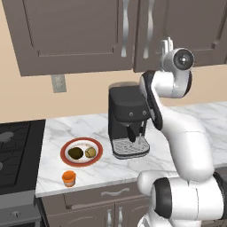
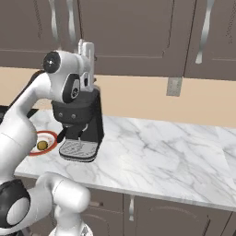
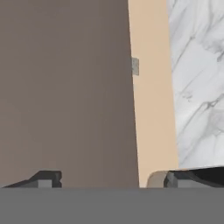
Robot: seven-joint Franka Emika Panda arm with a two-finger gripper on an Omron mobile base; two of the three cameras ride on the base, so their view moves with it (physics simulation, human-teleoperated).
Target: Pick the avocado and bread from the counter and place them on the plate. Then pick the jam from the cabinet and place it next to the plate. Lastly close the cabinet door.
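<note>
Gripper (image 3: 107, 179) raised beside the nearly closed cabinet (image 1: 84, 35), fingers spread wide and empty.

Avocado (image 1: 76, 153), a dark oval lump, and bread (image 1: 91, 152), a tan rounded lump, lie side by side on the round red-rimmed plate (image 1: 66, 147). Jam (image 1: 68, 178), a small orange jar, stands just beside the plate near the counter's (image 1: 186, 119) front edge. Veined white marble runs under a boxy black coffee machine (image 1: 126, 119); panelled doors carry curved silver handles (image 1: 124, 29), above a plain beige wall (image 1: 26, 93) with a grey outlet (image 1: 58, 83).
</note>
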